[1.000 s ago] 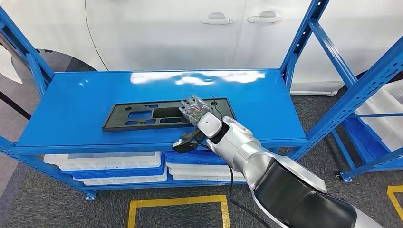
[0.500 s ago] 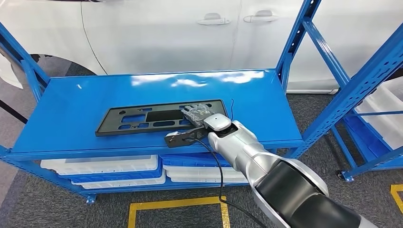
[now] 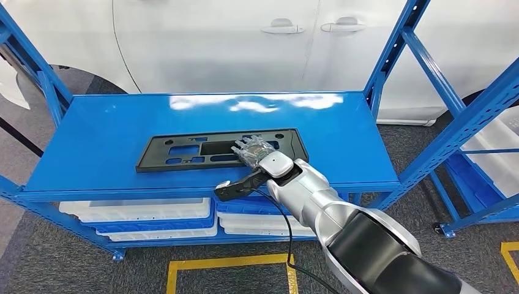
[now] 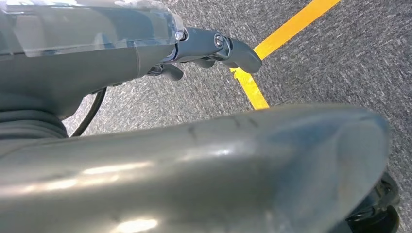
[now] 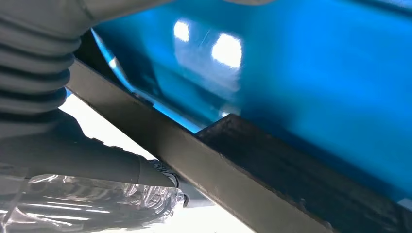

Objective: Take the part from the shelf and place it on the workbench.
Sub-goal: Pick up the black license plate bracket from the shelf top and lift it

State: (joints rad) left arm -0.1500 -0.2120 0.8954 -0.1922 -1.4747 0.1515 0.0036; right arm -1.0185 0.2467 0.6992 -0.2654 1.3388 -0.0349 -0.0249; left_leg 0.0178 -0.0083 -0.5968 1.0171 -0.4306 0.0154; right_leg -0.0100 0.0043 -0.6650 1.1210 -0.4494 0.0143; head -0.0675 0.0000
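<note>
The part (image 3: 183, 150) is a long, flat black panel with several cut-outs, lying flat on the blue shelf top (image 3: 104, 128). My right hand (image 3: 252, 149) lies on the panel's right half, at its near edge, with fingers spread over the top face. In the right wrist view the panel's edge (image 5: 209, 165) runs diagonally, with my thumb (image 5: 97, 160) on its other side, but the hand is open and does not grip the edge. My left hand (image 4: 204, 46) hangs over the grey floor with its fingers stretched out and nothing in them.
A white car (image 3: 214, 43) stands just behind the shelf. Blue uprights (image 3: 398, 55) frame the shelf's right end, and another blue rack (image 3: 483, 116) stands further right. White and blue bins (image 3: 141, 211) fill the lower level. Yellow floor tape (image 3: 226, 263) marks the carpet.
The head camera has swayed slightly. My right hand has slid a little toward the panel's near edge and its wrist has dropped lower. The panel has stayed in place on the shelf.
</note>
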